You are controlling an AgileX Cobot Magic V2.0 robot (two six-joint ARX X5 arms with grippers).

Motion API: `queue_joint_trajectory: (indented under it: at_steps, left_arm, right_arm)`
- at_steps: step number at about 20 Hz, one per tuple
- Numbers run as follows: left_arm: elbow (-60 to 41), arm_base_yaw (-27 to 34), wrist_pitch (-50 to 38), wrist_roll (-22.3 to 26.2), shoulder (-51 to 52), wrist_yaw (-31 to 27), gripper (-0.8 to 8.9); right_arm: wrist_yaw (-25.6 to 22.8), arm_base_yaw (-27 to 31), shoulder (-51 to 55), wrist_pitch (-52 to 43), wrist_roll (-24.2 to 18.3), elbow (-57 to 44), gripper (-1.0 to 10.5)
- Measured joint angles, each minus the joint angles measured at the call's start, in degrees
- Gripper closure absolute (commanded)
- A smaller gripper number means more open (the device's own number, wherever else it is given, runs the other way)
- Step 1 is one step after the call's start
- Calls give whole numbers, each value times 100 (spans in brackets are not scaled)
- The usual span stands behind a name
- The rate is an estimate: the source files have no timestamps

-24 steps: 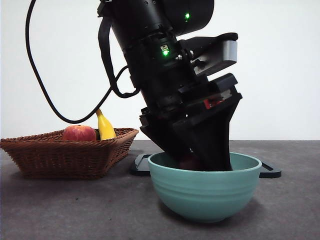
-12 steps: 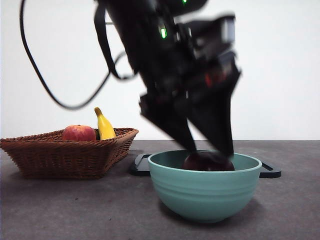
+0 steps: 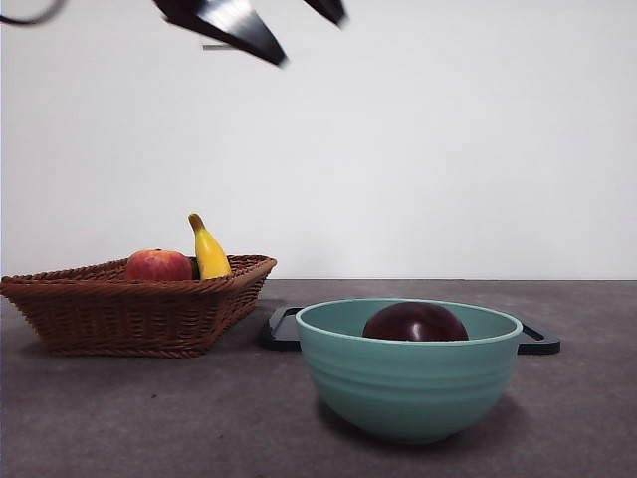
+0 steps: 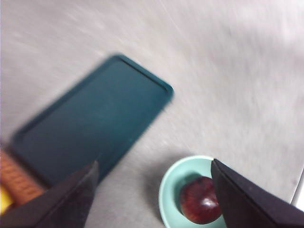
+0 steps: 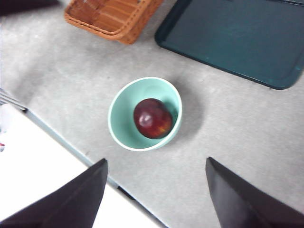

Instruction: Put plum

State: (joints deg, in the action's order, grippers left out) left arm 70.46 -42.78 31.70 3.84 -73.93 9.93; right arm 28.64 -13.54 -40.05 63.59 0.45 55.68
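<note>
Plum (image 5: 152,118) in bowl (image 5: 121,130), whole only from right wrist.

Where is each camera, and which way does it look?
Front view: low at table height, looking level across at the teal bowl with the plum, and the wicker basket; black tool tips at the top edge.
Left wrist view: high on the left arm, looking down; left tool open.
Right wrist view: high, looking down; right tool open.
All three share the bowl and plum.

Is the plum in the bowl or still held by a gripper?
In the bowl. The plum rests inside the teal bowl, with nothing touching it; the left gripper and the right gripper are both open and well above it.
</note>
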Motion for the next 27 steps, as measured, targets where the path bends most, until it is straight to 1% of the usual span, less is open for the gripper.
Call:
queue_joint_trajectory:
  at_steps: [2, 5, 6, 9, 10, 12, 16, 19, 24, 27]
  left_arm:
    - [0, 273, 247, -57, 365, 249, 439]
    - [0, 654, 785, -79, 782, 330, 439]
    - [0, 807, 1021, -79, 901, 435, 439]
    - [0, 1104, 1464, -63, 1134, 1156, 440]
    - [0, 1161, 1622, -46, 1200, 1331, 440]
    - [-63, 1193, 1832, -9, 1281, 1488, 440]
    - [-918, 1191, 1875, 11, 1414, 1976, 440]
    - [-1589, 1191, 1843, 11, 1495, 2216, 439]
    - [-1679, 1191, 1735, 11, 1521, 2295, 440]
    - [-1679, 1191, 1692, 11, 1519, 2295, 440]
  right_arm:
    - [-42, 0, 0, 0, 0, 0, 619]
    - [-39, 0, 0, -66, 0, 0, 619]
    - [-39, 0, 0, -101, 0, 0, 619]
    - [-39, 0, -13, -111, 0, 0, 619]
    - [-42, 0, -28, -118, 0, 0, 619]
    - [-39, 0, -103, -131, 0, 0, 619]
    - [-39, 0, -273, -133, 0, 0, 619]
    - [-39, 0, -365, -133, 0, 0, 619]
    - [-28, -17, -621, -138, 0, 0, 619]
    - [-26, -146, -796, -144, 0, 0, 619]
